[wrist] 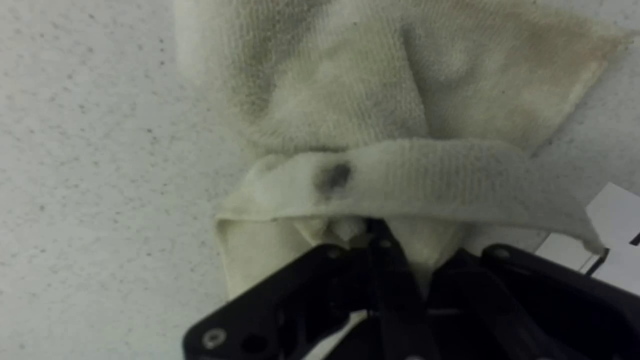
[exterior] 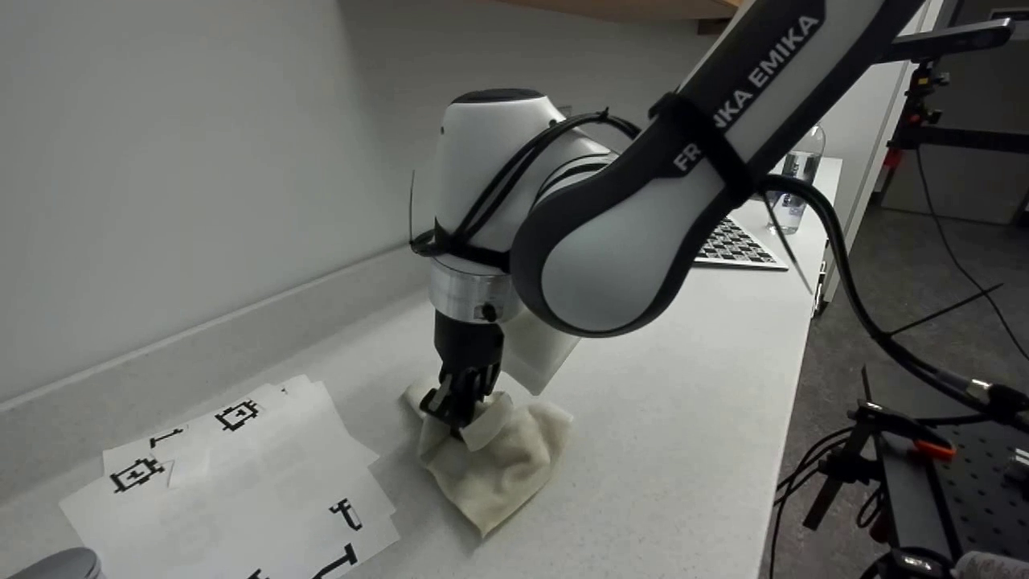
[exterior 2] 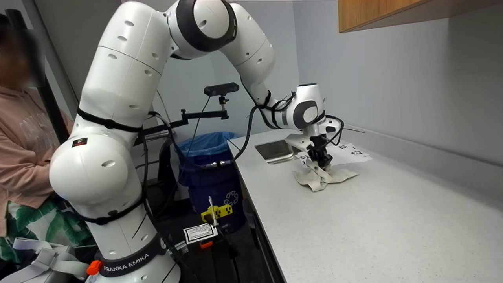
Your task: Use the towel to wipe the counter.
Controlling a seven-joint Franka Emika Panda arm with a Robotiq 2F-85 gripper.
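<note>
The towel (exterior: 514,470) is a crumpled beige cloth lying on the white speckled counter (exterior: 659,434). It also shows in an exterior view (exterior 2: 341,175) and fills the upper middle of the wrist view (wrist: 345,95). My gripper (exterior: 460,414) points down into the towel, low over the counter (exterior 2: 377,228). In the wrist view its black fingers (wrist: 422,245) stand close together with cloth between them. A raised fold of the towel crosses in front of one fingertip and hides it. The gripper looks shut on the towel.
Paper sheets with black marks (exterior: 249,498) lie beside the towel, against the wall side. A metal sink (exterior 2: 275,151) is near the far end. A checkered board (exterior: 739,245) and a bottle (exterior: 796,185) stand behind the arm. A wooden cabinet (exterior 2: 393,15) hangs above.
</note>
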